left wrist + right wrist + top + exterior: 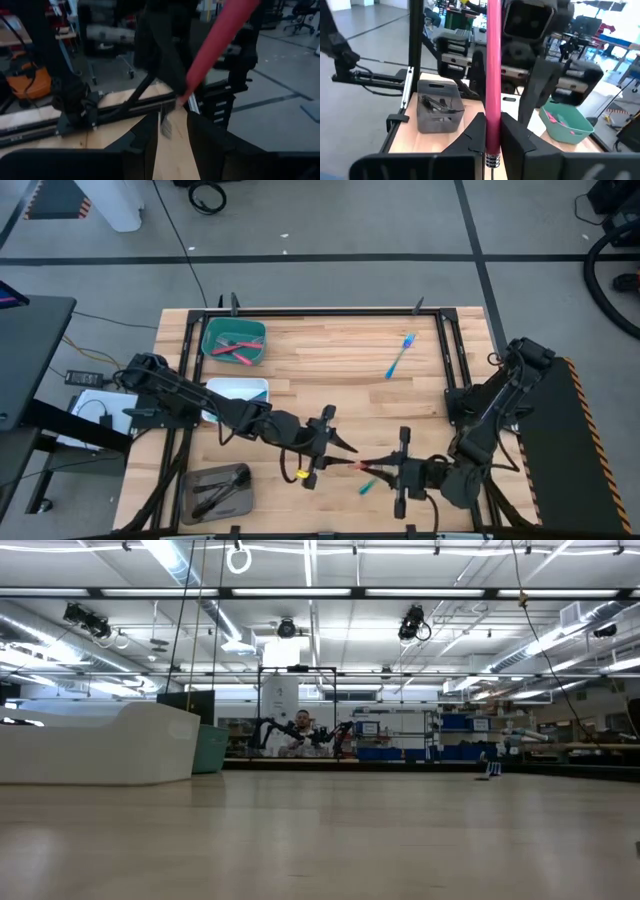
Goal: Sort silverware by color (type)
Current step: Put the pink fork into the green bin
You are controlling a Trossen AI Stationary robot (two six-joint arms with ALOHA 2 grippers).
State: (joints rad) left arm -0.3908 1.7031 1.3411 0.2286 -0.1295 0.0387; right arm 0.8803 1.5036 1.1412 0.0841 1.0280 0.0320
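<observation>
High view shows the two grippers meeting near six o'clock on the table [330,350]. The right gripper [385,466] pinches a red-handled utensil [362,463] tight. The left gripper [345,448] has its fingers a little apart around the handle's end. A blue utensil [400,356] lies toward one o'clock.

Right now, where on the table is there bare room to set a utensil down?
The widest bare wood lies between the teal tray and the blue utensil, above both hands. The near edge is crowded: the left hand and right hand meet on the red-handled utensil, with a teal utensil under them.
</observation>
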